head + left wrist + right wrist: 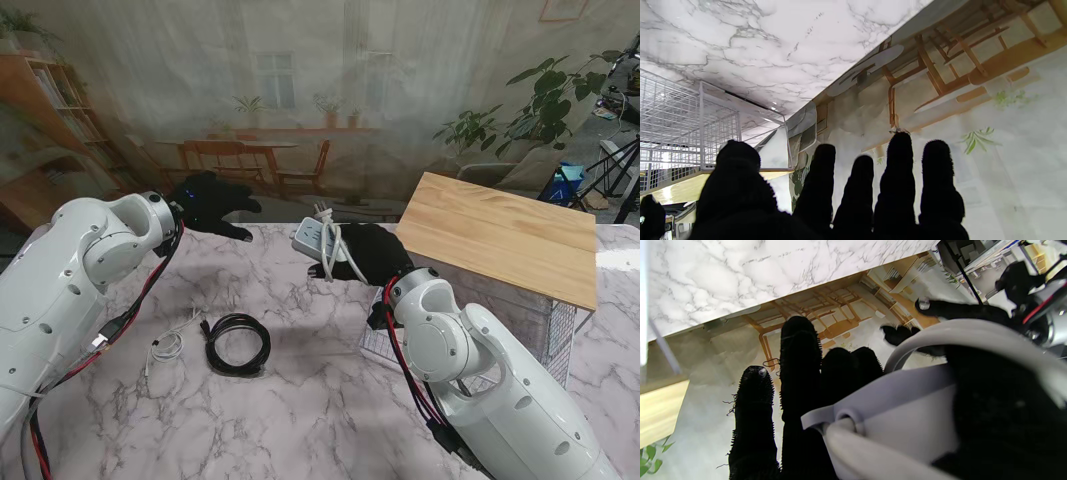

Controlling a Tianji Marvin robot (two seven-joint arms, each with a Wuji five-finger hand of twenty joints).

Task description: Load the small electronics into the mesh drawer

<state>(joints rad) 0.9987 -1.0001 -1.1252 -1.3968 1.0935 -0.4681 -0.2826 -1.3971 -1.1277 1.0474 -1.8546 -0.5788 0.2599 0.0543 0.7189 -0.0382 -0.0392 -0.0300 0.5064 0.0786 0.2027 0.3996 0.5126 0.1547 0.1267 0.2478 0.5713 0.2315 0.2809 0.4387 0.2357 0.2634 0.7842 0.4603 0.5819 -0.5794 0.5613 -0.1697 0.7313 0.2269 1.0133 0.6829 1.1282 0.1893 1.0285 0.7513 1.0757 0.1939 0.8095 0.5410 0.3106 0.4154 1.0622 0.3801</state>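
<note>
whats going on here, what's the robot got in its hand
The right hand holds a white power strip with its cord wrapped round it, lifted over the marble table. The left hand is open and holds nothing. A coiled black cable and a white cable lie on the table nearer to me. The mesh drawer sits under a wooden top at the right.

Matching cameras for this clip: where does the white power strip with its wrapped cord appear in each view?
Stand view: white power strip held in the right hand, mid-table.
Left wrist view: not in it.
Right wrist view: strip fills the foreground against the palm.
Shared landmark: the marble table top.
</note>
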